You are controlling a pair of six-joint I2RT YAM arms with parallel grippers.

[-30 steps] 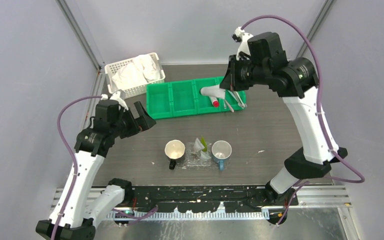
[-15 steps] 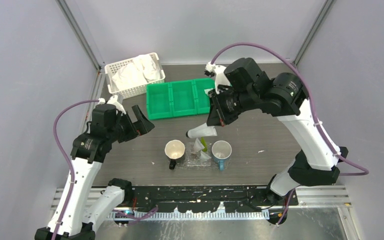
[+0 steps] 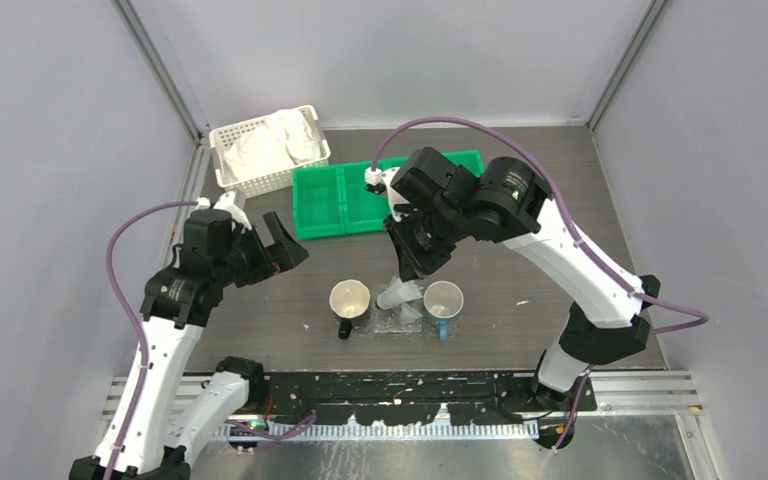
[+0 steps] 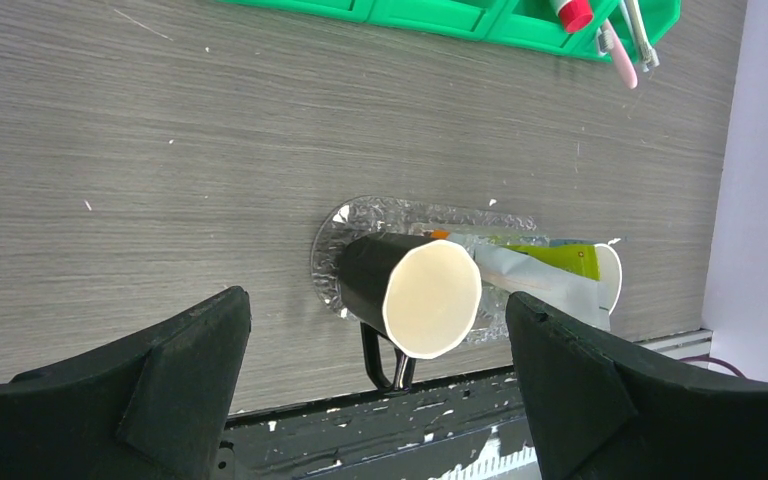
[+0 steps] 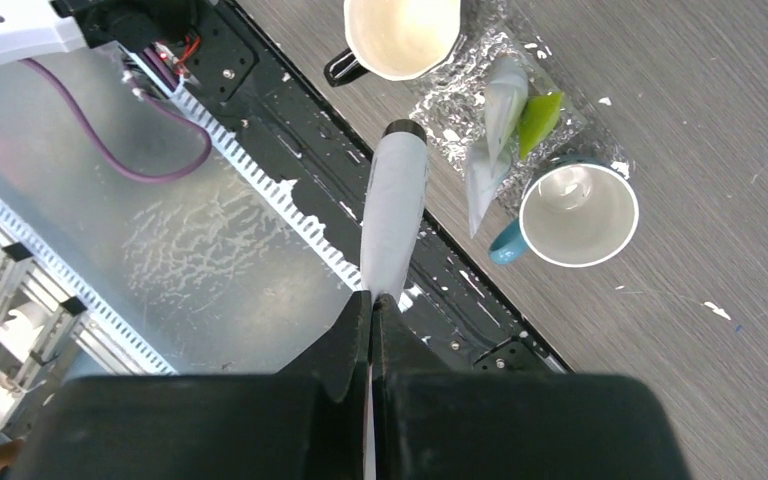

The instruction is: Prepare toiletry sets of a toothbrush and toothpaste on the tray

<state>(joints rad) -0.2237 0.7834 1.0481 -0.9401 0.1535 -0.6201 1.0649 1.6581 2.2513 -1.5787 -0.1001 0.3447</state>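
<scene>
My right gripper [image 5: 372, 300] is shut on the flat crimped end of a white toothpaste tube [image 5: 394, 220], its dark cap pointing away from the jaws. In the top view this tube [image 3: 398, 295] hangs over the clear tray [image 3: 385, 325], between the two mugs. A yellow-green toothpaste tube [image 5: 538, 122] lies on the tray [image 5: 440, 100]. A pink toothbrush [image 4: 620, 55] and another brush stick out of the green bin's end compartment. My left gripper [image 3: 265, 225] hovers open and empty, left of the tray.
A black mug with a cream inside [image 3: 349, 300] stands at the tray's left end and a blue mug [image 3: 443, 300] at its right. The green four-compartment bin [image 3: 345, 200] lies behind them. A white lattice basket [image 3: 260, 150] with white cloth sits at the far left.
My right arm has carried the white toothpaste tube from the green bin's right end forward and left, to high above the tray between the mugs. The left arm has barely moved.
</scene>
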